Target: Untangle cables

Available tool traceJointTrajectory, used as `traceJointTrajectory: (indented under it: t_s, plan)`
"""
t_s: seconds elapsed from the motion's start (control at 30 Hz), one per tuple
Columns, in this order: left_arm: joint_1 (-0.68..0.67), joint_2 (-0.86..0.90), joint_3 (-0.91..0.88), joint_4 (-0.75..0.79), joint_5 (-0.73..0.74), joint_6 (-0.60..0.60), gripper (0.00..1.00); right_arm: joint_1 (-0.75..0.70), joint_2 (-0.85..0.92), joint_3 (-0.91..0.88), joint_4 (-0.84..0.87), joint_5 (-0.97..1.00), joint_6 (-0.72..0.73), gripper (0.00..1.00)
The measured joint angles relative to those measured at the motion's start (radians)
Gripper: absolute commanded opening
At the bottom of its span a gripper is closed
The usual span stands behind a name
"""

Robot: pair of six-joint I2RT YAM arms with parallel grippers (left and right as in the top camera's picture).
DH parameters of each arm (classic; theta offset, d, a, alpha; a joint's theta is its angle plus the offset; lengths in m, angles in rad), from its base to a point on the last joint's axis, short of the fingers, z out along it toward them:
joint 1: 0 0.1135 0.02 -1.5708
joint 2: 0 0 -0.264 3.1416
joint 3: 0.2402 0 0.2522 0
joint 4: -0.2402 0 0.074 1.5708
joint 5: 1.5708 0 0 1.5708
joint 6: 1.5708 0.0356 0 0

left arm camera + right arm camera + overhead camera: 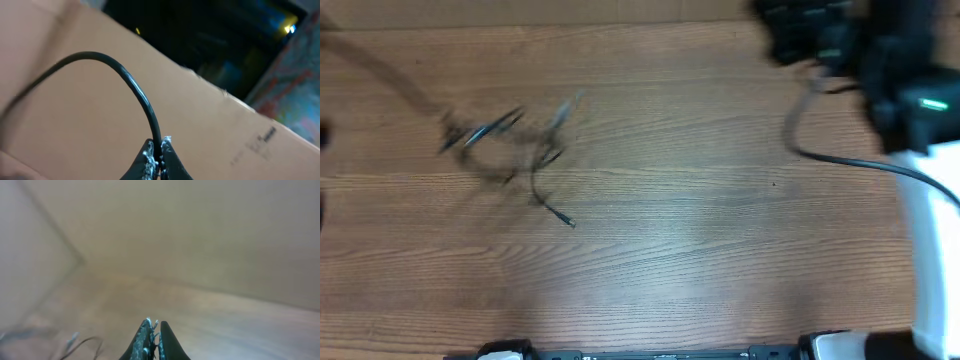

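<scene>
Currently: my left pincer (159,154) is pressed together on a thin black flexible cord (136,86). The cord sits right between the two fingertips (148,150), rises from them, and arcs over and away to the left in the wrist view. Behind it is a flat cardboard-brown panel (75,125), with dark background past its upper edge.

My right pincer (154,329) is pressed together too, tips meeting with nothing between them. It hangs above the light-brown wooden table top (720,230), not touching it.

Task items: the cables (510,150), thin black cords with small silver-grey plug ends, hang as a loose tangle above the table's left half, nearer its far edge than its near edge. They are motion-blurred from overhead. One plug end pokes out toward the table's middle on the near side of the tangle. A faint blurred streak (390,65) runs from the tangle toward the table's far left corner; I cannot tell for certain that it is the cord I am pinching. From the right wrist the tangle (75,342) shows at the lower left, well apart from my right tips.

Other: my black right arm (890,60) is over the table's far right corner. A thicker grey-black arm cable (830,155) loops from it down across the table's right side. A white casing (935,250) stands at the table's right edge.
</scene>
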Motion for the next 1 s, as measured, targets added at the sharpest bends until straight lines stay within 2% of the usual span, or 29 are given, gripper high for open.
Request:
traceJointTrajectory:
  t_s: [0.03, 0.07, 0.1, 0.13, 0.17, 0.33, 0.57, 0.7, 0.83, 1.0]
  plan:
    - [0.006, -0.019, 0.002, -0.002, -0.013, 0.009, 0.04, -0.055, -0.02, 0.002, 0.004, -0.043, 0.011, 0.07]
    - [0.01, -0.036, 0.006, -0.002, -0.018, 0.014, 0.04, -0.107, -0.039, 0.005, 0.01, -0.095, 0.026, 0.21]
    - [0.01, -0.047, 0.01, -0.002, -0.019, 0.018, 0.04, -0.14, -0.051, 0.007, 0.014, -0.141, 0.038, 0.48]
    - [0.01, -0.056, 0.015, -0.002, -0.017, 0.022, 0.04, -0.164, -0.061, 0.011, 0.014, -0.186, 0.046, 0.7]
    - [0.01, -0.061, 0.023, -0.002, -0.013, 0.031, 0.04, -0.174, -0.072, 0.014, 0.01, -0.252, 0.066, 0.76]
    - [0.011, -0.014, 0.025, -0.031, 0.094, 0.026, 0.04, -0.061, -0.067, 0.018, -0.06, -0.33, 0.076, 0.78]
    - [0.011, 0.208, 0.018, -0.026, 0.422, -0.029, 0.04, 0.139, -0.064, 0.018, -0.07, -0.273, 0.034, 0.78]
    - [0.011, 0.335, 0.003, 0.042, 0.554, -0.127, 0.04, 0.224, -0.064, 0.018, -0.077, -0.247, 0.004, 0.73]
    - [0.011, 0.407, -0.003, 0.126, 0.684, -0.242, 0.04, 0.316, -0.056, 0.018, -0.084, -0.225, -0.053, 0.73]
    - [0.011, 0.406, -0.004, 0.215, 0.814, -0.345, 0.04, 0.394, -0.014, 0.018, -0.095, -0.16, -0.134, 0.78]
